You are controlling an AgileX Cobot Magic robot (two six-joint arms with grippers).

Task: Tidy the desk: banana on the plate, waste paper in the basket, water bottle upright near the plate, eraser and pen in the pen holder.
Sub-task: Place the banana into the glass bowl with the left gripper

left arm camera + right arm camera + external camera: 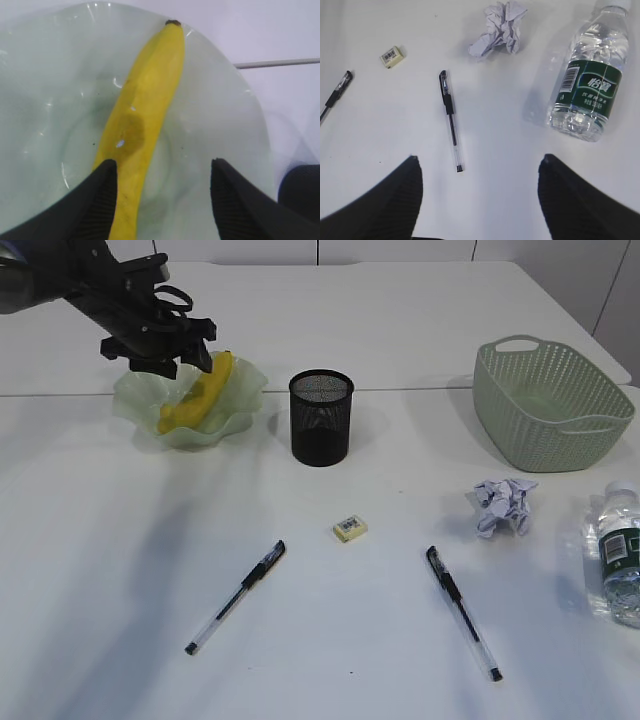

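The yellow banana (200,395) lies in the wavy pale green glass plate (132,405) at the back left; it also shows in the left wrist view (142,120) on the plate (45,110). My left gripper (170,352) (162,172) hovers just above it, open, with the banana beside its left finger. A black mesh pen holder (321,416) stands right of the plate. A small eraser (350,528) (390,56), two pens (235,597) (463,612) (451,120), a crumpled paper ball (503,504) (500,29) and a lying water bottle (620,552) (590,75) are on the table. My right gripper (480,167) is open and empty above the table.
A green woven basket (550,400) stands at the back right. The white table (120,570) has a seam along the back. The second pen's cap end shows at the left edge of the right wrist view (335,92).
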